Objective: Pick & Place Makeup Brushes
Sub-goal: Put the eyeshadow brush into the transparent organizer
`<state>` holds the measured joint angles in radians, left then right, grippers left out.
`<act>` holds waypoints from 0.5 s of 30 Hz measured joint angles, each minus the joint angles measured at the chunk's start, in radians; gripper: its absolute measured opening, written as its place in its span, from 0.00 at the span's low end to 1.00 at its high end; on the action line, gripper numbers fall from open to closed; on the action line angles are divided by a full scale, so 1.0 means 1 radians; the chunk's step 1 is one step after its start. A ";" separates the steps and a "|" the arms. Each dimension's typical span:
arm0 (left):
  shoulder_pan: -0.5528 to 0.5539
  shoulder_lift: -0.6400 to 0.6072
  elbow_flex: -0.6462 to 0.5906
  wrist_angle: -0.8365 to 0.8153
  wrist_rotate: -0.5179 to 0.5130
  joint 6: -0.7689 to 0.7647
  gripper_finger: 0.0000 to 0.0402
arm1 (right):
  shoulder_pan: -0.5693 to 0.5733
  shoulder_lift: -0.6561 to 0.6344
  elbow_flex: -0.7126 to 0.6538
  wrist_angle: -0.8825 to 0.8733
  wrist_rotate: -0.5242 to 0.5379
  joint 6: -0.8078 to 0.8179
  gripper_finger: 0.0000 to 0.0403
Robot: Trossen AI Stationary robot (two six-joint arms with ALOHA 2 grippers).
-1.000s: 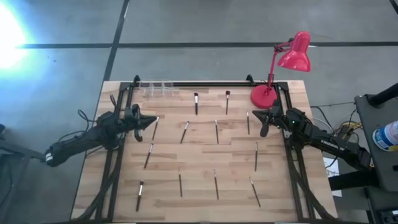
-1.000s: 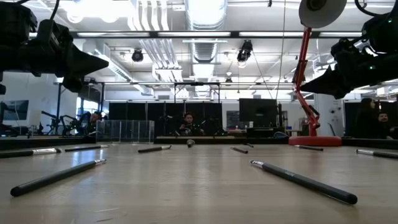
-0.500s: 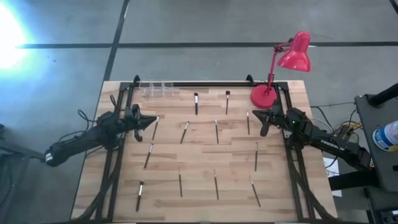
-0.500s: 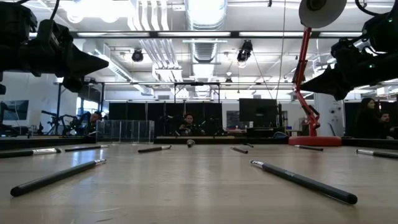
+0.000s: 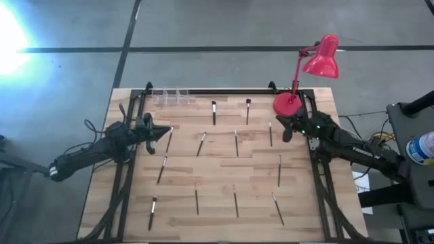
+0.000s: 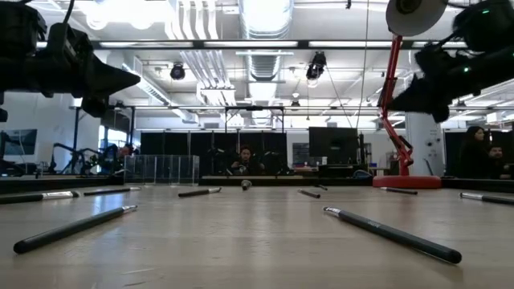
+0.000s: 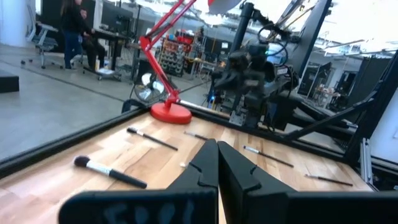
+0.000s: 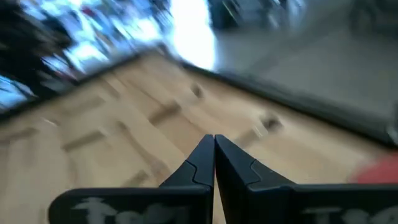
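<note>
High view: brushes (image 5: pixel 236 143) scattered across tabletop (image 5: pixel 224 217), long axes mostly front-to-back. Right claw (image 5: pixel 286 129) closed, empty, just beside one brush (image 5: pixel 270 134). Left claw (image 5: pixel 163 133) closed, empty, beside another (image 5: pixel 169 139).

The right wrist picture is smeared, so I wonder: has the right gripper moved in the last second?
Yes. In the high view the right gripper has swung toward the table's far edge, closer to the red lamp base than before.

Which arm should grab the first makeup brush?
Probably right. Its shut end effector hovers right beside a makeup brush. The left end effector, also shut, sits near another brush, but is barely moving.
</note>
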<state>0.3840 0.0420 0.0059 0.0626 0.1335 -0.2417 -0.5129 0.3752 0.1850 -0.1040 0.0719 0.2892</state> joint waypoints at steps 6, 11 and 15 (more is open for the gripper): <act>0.000 0.001 0.000 0.028 0.000 -0.037 0.00 | 0.000 0.221 0.062 -0.103 0.079 0.116 0.02; 0.000 0.007 0.000 0.025 0.012 -0.077 0.00 | 0.000 0.416 0.082 -0.100 0.113 0.204 0.02; 0.000 0.007 0.000 0.076 0.004 -0.025 0.00 | 0.000 0.559 0.092 -0.059 0.116 0.266 0.02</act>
<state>0.3836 0.0490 0.0059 0.1385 0.1379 -0.2665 -0.5133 0.9339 0.2772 -0.1634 0.1880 0.5549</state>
